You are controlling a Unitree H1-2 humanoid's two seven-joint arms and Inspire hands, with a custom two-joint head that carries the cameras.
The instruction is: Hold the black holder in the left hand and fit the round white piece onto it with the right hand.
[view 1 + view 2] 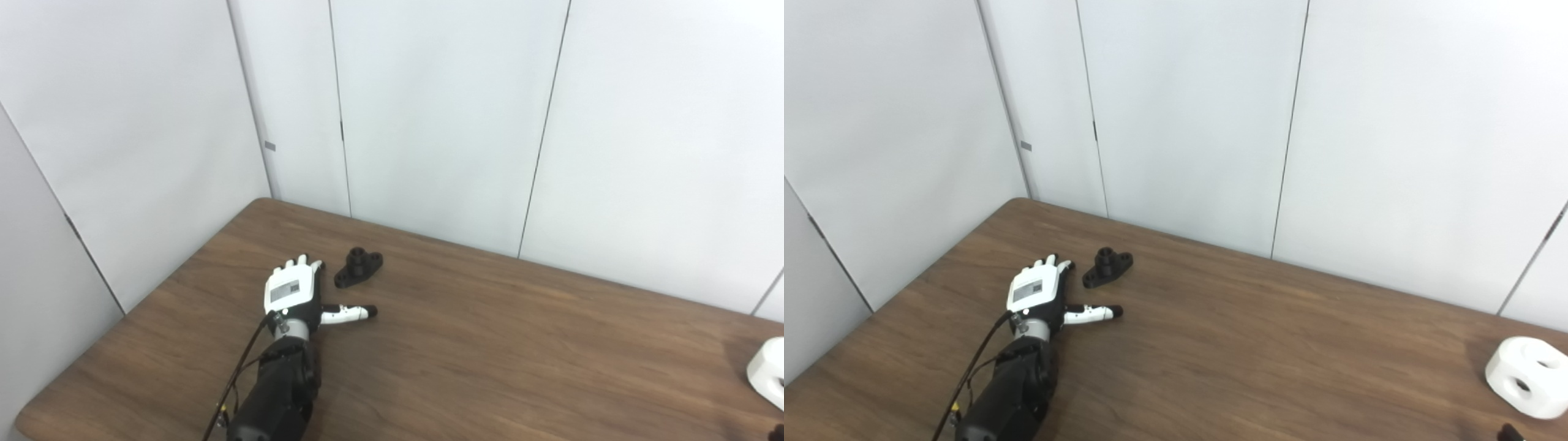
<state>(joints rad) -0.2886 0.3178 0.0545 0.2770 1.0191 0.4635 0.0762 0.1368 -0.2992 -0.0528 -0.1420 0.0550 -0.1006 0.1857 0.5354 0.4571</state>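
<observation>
While the left hand (293, 293) reaches for the black holder (359, 267), nothing is held yet.
Fingers spread and thumb out, it lies low over the table (490, 343) left of centre, just beside the holder. Far off at the right edge sits the round white piece (1527, 376). Only a dark tip at the lower right corner may be the right hand; its state is unclear. Next, likely, closing on the holder.
</observation>
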